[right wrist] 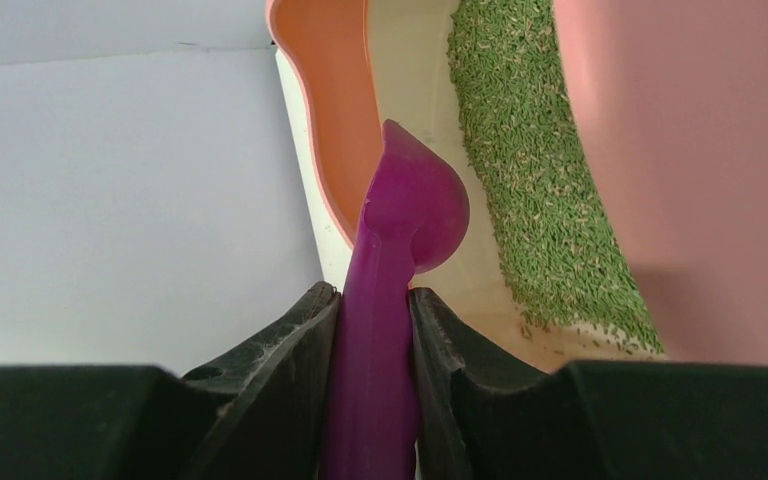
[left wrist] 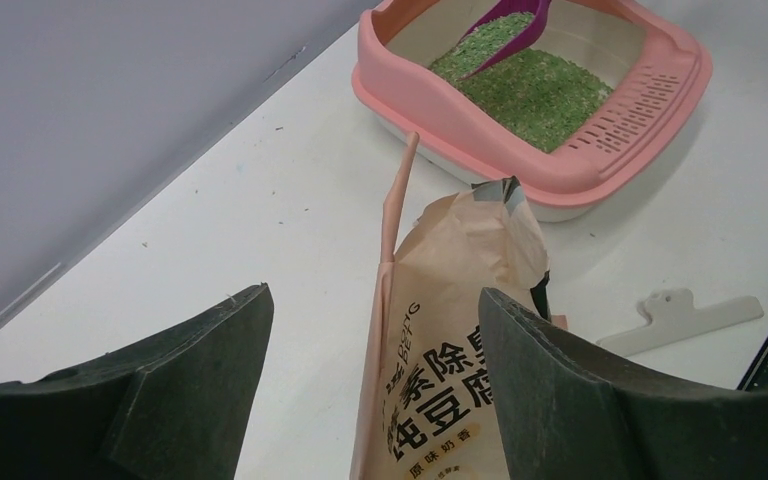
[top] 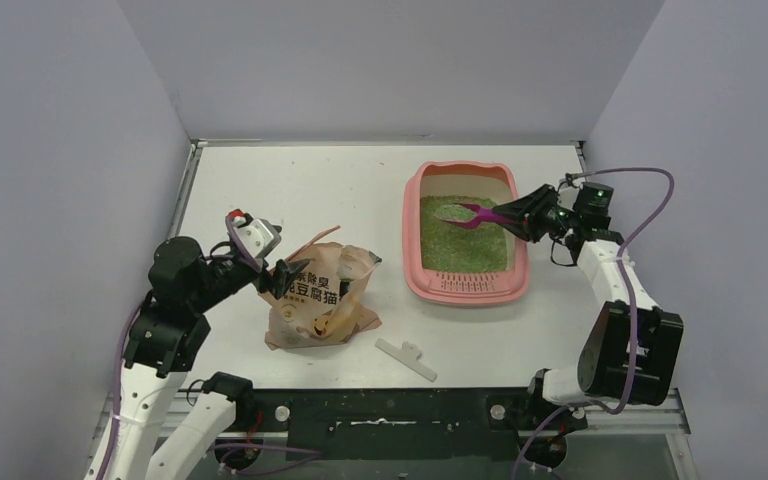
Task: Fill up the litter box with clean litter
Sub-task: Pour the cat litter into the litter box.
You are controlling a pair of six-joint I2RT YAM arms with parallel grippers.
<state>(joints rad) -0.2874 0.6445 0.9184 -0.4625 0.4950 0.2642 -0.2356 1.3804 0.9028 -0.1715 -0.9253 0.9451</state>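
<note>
The pink litter box [top: 466, 290] sits right of centre with a bed of green litter [top: 463, 245] inside. Over it, my right gripper [top: 522, 214] is shut on the handle of a magenta scoop [top: 478, 215], whose bowl hangs above the litter. In the right wrist view the fingers [right wrist: 290, 340] pinch the scoop [right wrist: 405, 215] beside the box wall [right wrist: 330, 100] and the litter [right wrist: 540, 180]. My left gripper [top: 282, 277] stands open at the top of the tan litter bag [top: 320, 300]. In the left wrist view the bag [left wrist: 450, 330] rises between the spread fingers [left wrist: 210, 360].
A white bag clip [top: 407, 358] lies on the table in front of the bag and shows as the clip [left wrist: 675, 318] at the right of the left wrist view. Grey walls close in the table on three sides.
</note>
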